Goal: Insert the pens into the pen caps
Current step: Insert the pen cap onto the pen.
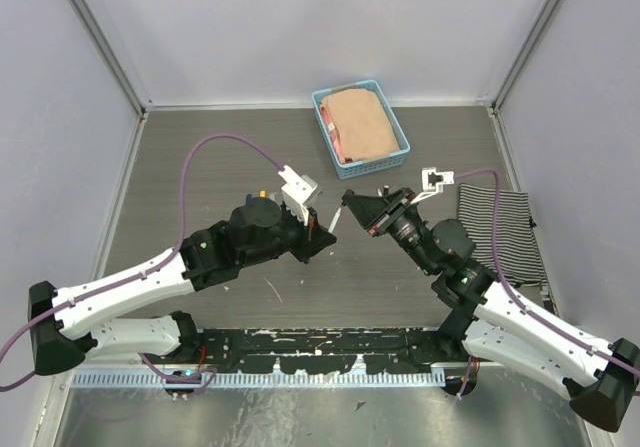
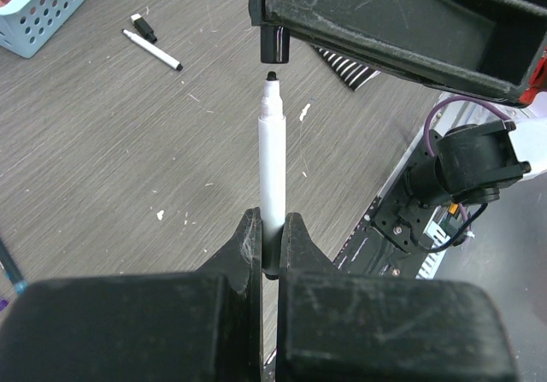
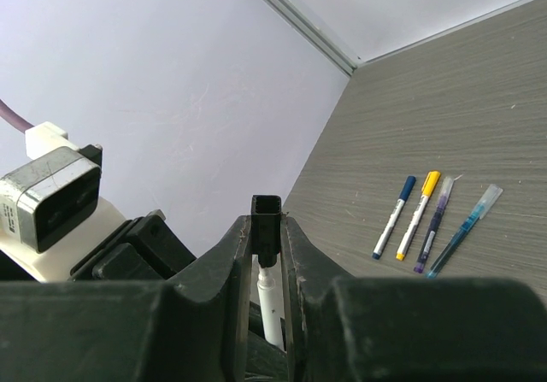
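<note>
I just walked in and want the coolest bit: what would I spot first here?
In the middle, the left gripper holds a white pen with its tip pointing straight at a black cap. The right gripper holds that cap, and a small gap still separates it from the tip. Off to one side, four colourful pens lie in a neat row on the table.
</note>
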Available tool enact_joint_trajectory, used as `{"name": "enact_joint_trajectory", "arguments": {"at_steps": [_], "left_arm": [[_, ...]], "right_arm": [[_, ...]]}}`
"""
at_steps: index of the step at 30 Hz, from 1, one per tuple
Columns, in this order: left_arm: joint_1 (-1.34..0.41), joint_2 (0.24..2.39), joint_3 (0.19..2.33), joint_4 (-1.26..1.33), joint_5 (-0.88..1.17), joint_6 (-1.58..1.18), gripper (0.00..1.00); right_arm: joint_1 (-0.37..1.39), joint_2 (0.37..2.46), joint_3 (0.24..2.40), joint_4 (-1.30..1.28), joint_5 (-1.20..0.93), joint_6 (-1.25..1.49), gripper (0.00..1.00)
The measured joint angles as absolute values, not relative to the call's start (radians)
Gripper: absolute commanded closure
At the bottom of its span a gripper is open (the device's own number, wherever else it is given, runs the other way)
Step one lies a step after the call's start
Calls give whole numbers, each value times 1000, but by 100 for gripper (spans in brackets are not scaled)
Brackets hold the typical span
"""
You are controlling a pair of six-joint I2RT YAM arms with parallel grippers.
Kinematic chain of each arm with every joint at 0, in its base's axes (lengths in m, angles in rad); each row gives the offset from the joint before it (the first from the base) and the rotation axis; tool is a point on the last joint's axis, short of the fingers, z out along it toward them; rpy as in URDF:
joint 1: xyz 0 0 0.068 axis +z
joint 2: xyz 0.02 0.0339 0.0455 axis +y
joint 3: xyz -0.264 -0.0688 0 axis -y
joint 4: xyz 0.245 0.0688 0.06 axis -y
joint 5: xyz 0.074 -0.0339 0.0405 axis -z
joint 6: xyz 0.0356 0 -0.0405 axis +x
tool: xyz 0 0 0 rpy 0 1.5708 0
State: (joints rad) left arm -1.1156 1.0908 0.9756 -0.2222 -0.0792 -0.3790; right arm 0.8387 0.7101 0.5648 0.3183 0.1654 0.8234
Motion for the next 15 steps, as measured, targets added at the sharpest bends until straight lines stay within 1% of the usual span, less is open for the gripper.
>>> {"name": "enact_joint_trajectory", "arguments": {"at_steps": [15], "left_arm": [[-1116,1091,976,-222,-70,-379,100]], "right_arm": [[839,703,569,321,163,823,100]]}}
